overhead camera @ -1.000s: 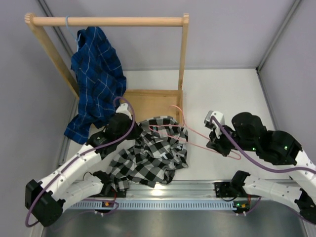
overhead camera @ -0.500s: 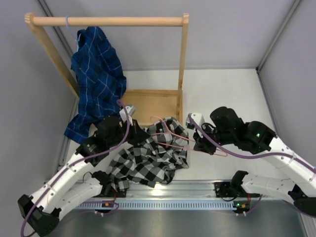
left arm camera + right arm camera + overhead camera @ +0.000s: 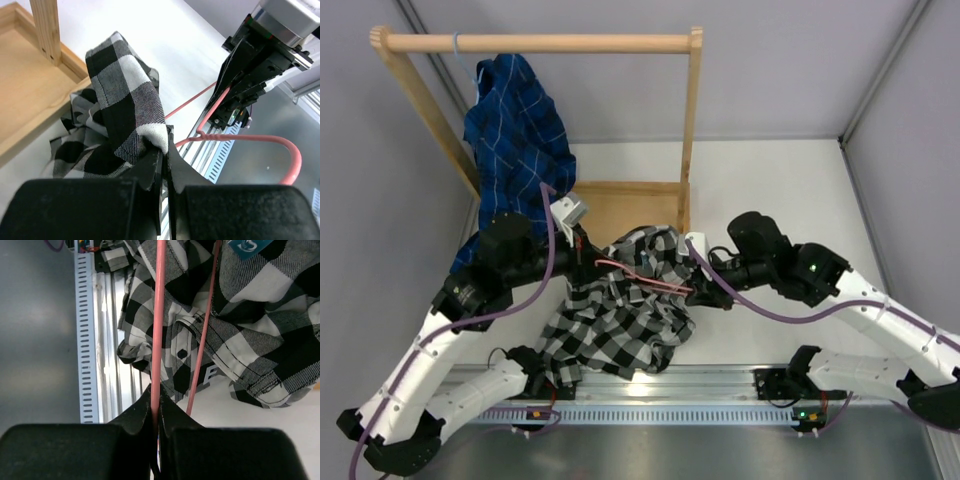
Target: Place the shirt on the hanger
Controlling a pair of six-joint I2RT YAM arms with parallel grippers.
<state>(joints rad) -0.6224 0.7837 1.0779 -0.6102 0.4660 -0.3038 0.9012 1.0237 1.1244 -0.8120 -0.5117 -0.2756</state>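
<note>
The black-and-white check shirt (image 3: 620,310) lies bunched on the table in front of the rack, one part lifted. My left gripper (image 3: 582,252) is shut on a fold of the shirt (image 3: 125,110) and holds it up. My right gripper (image 3: 698,290) is shut on the pink wire hanger (image 3: 640,278), which reaches left across the lifted shirt. In the right wrist view the hanger wire (image 3: 157,330) runs straight out from between my fingers over the shirt (image 3: 250,315). In the left wrist view the hanger's (image 3: 270,140) twisted neck and hook sit just right of the held fold.
A wooden clothes rack (image 3: 540,43) with a flat wooden base (image 3: 625,205) stands at the back. A dark blue grid-line shirt (image 3: 515,150) hangs from its rail at the left. A metal rail (image 3: 650,410) runs along the near table edge. Grey walls stand at both sides.
My left gripper has risen and moved toward the front, lifting the shirt fold. My right gripper has carried the hanger left, so its wire now lies across the raised shirt.
</note>
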